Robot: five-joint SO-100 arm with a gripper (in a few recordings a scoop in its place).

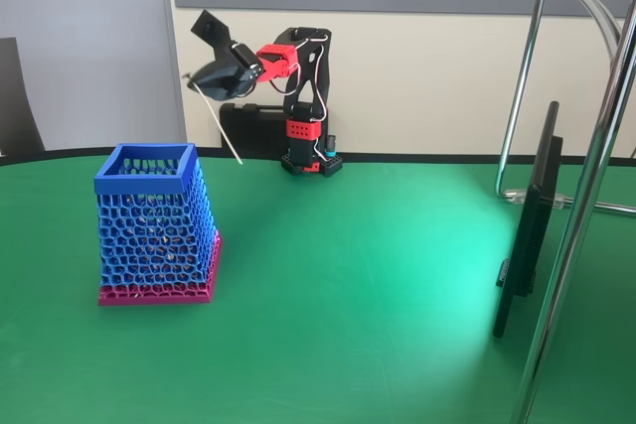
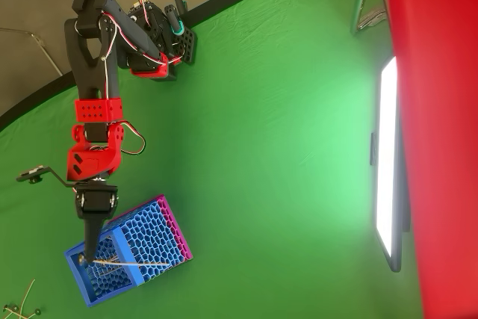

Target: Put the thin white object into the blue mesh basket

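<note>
Above the blue mesh basket (image 1: 154, 225), the gripper (image 1: 202, 82) hangs raised, clamped on the thin white object (image 1: 220, 124), which slants downward toward the green table (image 1: 378, 275).

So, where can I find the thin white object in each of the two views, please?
Fixed view: the thin white object hangs slanting from the gripper, upper left of centre, above and right of the blue mesh basket.
Overhead view: the thin white object lies across the basket's open top, bottom left, at the gripper's tip.
Shared landmark: the blue mesh basket with its magenta base.
</note>
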